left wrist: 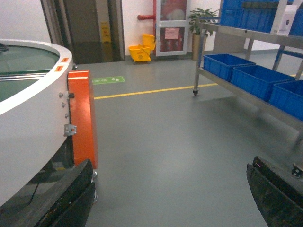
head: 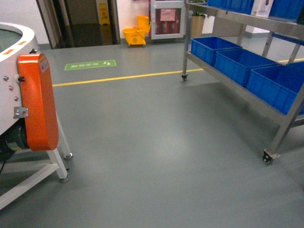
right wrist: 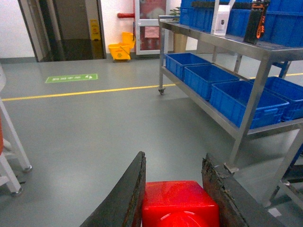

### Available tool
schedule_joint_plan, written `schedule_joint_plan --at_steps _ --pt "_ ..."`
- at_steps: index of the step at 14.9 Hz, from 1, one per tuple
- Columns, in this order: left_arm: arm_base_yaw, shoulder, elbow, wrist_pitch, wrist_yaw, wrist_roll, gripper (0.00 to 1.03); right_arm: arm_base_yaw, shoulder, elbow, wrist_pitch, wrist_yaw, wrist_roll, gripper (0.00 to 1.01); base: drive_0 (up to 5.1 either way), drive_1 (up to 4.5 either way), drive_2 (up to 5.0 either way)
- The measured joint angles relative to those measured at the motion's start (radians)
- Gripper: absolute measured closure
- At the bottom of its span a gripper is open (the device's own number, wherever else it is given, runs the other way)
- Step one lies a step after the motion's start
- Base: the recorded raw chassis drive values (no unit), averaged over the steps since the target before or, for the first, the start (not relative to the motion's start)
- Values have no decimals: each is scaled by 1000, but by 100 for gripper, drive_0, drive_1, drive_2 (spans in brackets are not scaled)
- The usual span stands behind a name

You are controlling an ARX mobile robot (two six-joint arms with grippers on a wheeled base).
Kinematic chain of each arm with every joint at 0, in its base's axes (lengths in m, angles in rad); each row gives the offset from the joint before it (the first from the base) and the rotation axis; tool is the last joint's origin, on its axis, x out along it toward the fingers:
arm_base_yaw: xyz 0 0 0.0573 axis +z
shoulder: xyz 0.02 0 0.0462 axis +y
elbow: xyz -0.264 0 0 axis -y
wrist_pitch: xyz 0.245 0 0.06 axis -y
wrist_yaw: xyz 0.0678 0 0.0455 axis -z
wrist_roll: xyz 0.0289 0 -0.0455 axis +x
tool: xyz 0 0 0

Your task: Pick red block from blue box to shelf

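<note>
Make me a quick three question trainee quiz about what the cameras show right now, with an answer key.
1. True or false: the right end effector is shut on the red block.
2. Which best describes the left end effector? A) open, holding nothing B) shut on a crate C) shut on the block
3. Fill in: the blue crates sit on the lower tier of the steel ____.

Key: 1 true; 2 A; 3 shelf.

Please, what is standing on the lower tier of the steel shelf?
On the lower tier of the shelf stands a row of dark blue crates. They look empty.
</note>
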Motion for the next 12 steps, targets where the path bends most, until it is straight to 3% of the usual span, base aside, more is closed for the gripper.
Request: schedule_joint_plan --at_steps 12 --pt "0 0 0 0 0 0 5 0 0 0 0 0 0 72 -6 425 -436"
